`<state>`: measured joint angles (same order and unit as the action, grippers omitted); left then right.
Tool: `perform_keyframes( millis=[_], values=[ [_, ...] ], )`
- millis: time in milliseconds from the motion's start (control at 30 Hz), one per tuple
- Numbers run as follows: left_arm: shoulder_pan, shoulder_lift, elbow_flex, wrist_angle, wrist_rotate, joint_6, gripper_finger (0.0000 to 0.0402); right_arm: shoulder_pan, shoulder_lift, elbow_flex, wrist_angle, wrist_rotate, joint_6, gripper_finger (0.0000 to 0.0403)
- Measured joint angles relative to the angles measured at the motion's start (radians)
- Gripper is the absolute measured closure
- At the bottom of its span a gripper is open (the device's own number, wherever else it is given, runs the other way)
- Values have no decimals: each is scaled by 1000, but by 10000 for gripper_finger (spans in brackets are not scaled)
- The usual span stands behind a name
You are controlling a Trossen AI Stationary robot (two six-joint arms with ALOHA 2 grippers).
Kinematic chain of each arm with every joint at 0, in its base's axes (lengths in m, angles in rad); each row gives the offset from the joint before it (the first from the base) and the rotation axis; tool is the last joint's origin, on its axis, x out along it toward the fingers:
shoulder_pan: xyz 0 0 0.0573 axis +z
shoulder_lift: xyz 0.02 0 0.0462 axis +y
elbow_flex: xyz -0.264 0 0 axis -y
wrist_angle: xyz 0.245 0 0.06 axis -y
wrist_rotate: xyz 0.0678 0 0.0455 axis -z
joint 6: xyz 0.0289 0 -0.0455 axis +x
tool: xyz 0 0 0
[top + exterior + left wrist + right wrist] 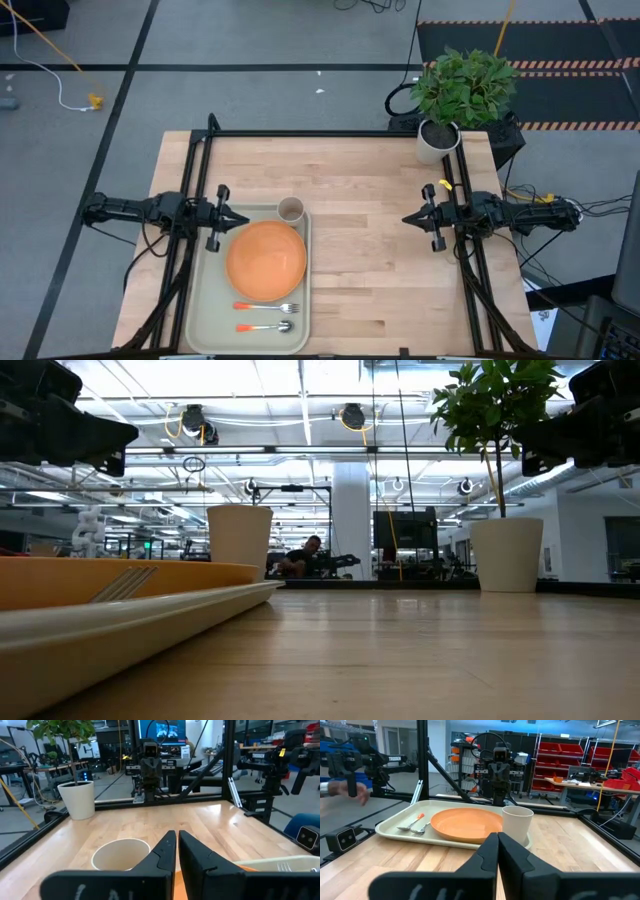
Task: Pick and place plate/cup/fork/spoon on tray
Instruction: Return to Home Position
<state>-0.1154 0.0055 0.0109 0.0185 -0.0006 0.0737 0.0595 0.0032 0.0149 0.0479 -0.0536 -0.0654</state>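
Since plate [266, 259], cup [290, 209], fork [268, 307] and spoon [264, 327] already lie on the tray [200, 320], I judge no pick remains. Left gripper [240, 218] hangs beside the tray's left rim, fingers pressed together, nearer; right gripper [411, 218] likewise closed, well apart across bare table [380, 280].

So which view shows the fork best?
The high view: the fork lies whole on the tray, beside the spoon, tines clear. The right wrist view shows both utensils small and overlapping. The left wrist view catches only tines at its edge; the low view hides all but the tines.
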Motion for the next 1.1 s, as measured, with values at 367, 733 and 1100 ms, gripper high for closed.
perform_keyframes(
  millis=[367, 733, 1100],
  values=[
    [0, 0, 0, 0, 0, 0, 395, 0, 0, 0, 0, 0, 0, 403],
    [0, 0, 0, 1, 0, 0, 371, 0, 0, 0, 0, 0, 0, 403],
    [0, 1, 0, 1, 0, 0, 369, 0, 0, 0, 0, 0, 0, 403]
  ],
)
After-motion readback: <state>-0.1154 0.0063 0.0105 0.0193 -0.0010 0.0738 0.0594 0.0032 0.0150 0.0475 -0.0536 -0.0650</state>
